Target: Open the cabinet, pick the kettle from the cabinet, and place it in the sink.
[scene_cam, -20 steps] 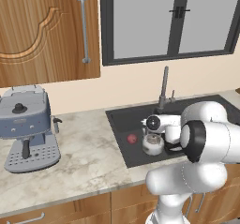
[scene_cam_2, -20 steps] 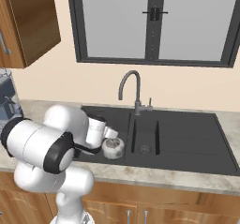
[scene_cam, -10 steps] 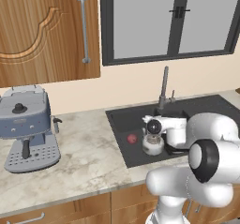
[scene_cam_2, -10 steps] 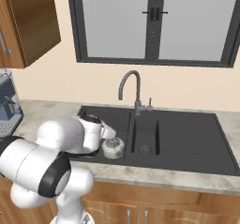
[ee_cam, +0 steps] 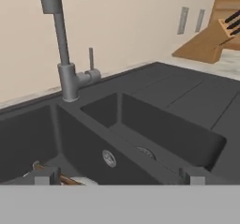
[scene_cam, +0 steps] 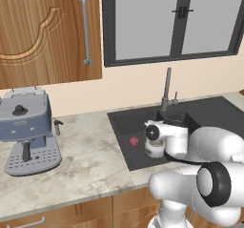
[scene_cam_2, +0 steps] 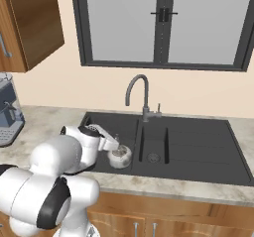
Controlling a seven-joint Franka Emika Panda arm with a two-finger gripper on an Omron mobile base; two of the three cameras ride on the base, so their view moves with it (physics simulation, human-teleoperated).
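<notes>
Kitchen counter and black sink [scene_cam_2: 198, 151] are seen below the window. Inside the sink's left basin the kettle [scene_cam_2: 119, 156] stands, set down, placement judged done. Just over it, the gripper [ee_cam: 117, 174] is spread wide, released, while the elbow has been swung lower than a second ago.

Marbled beige counter [scene_cam: 90, 160] spanning the lower half of the left base view. Blue-grey espresso machine [scene_cam: 26, 129] stands on it at centre left. Matte black sink [scene_cam_2: 193, 151] is set into it at right, with the grey faucet [scene_cam_2: 141, 94] upright at its rear rim. The kettle [scene_cam_2: 120, 156] sits in the left basin, beside a small red object [scene_cam: 134, 140].
</notes>
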